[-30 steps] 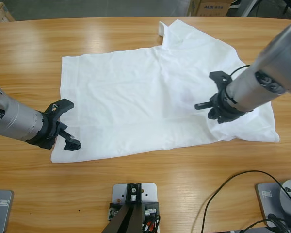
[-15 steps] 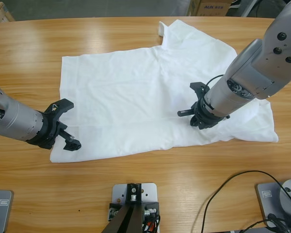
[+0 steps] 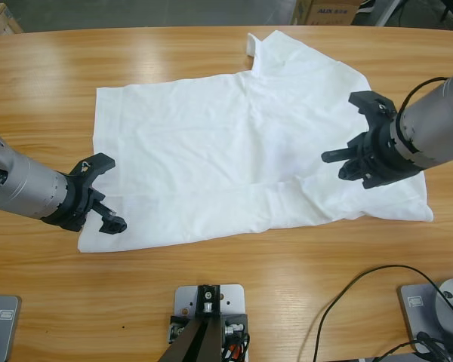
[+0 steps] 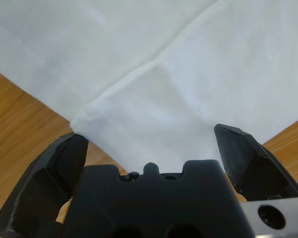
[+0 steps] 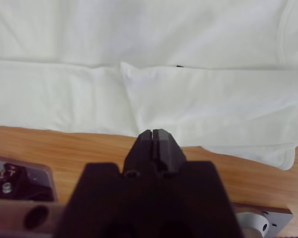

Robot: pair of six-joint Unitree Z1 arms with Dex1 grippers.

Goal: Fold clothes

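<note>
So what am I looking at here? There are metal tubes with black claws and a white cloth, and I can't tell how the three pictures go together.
These are two robot arms at a wooden table. The wide picture comes from a fixed camera above. The other two come from small cameras on each arm's wrist, looking along its black fingers. A white T-shirt lies spread on the table, and its lower edge in the wide picture is partly turned over. The left gripper sits at the shirt's lower corner, with its fingers open on either side of the corner, not gripping it. The right gripper hangs over the shirt's other end. It holds no cloth.
</note>
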